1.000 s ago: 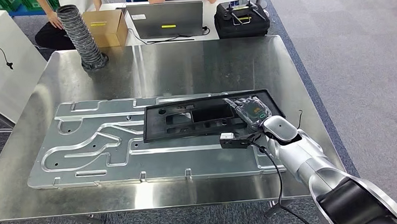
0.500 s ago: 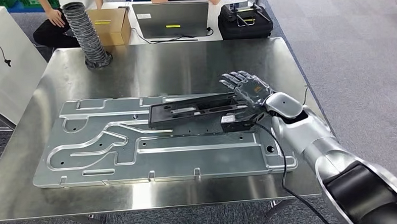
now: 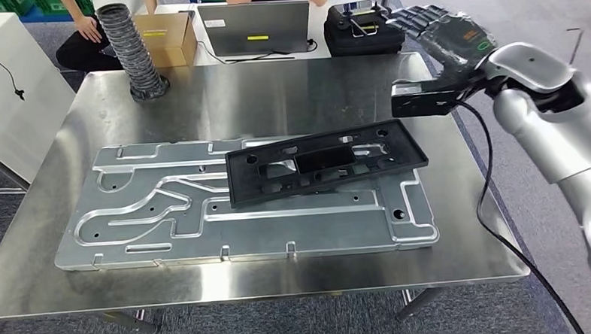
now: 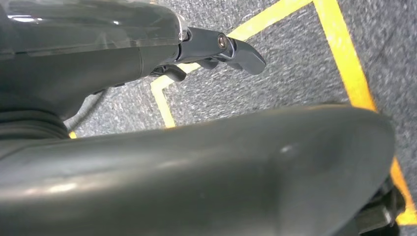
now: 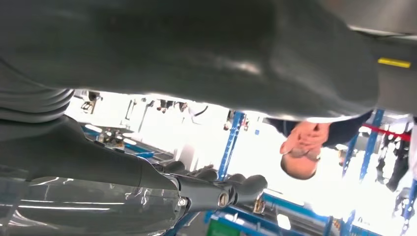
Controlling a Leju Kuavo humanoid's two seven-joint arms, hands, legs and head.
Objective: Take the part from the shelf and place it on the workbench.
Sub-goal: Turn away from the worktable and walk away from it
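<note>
**A:** What is the biggest thing here?

**B:** A steel worktop (image 3: 274, 92). On it lies a wide grey metal plate (image 3: 167, 218) with grooves, well inside the worktop's edges. Across the plate's right half rests the part (image 3: 326, 164), a flat black frame with cut-outs, slightly tilted, with one corner reaching over the plate's far right side.

**A:** And the hands?

**B:** The right hand (image 3: 445, 32) is raised above the worktop's far right corner, fingers spread and released, holding nothing. The left hand (image 4: 216, 49) hangs over grey floor with yellow tape; it is open.

**A:** What does the step need?

**B:** The part appears placed, so I judge the job is to draw the arm away cleanly: lift high and clear of the black frame so nothing nudges it.

**A:** Any room?

**B:** Open floor lies to the right. At the far edge stand a ribbed hose (image 3: 131, 54), a cardboard box (image 3: 165, 39), a laptop (image 3: 255, 27) and a black case (image 3: 358, 30), with people behind.
</note>
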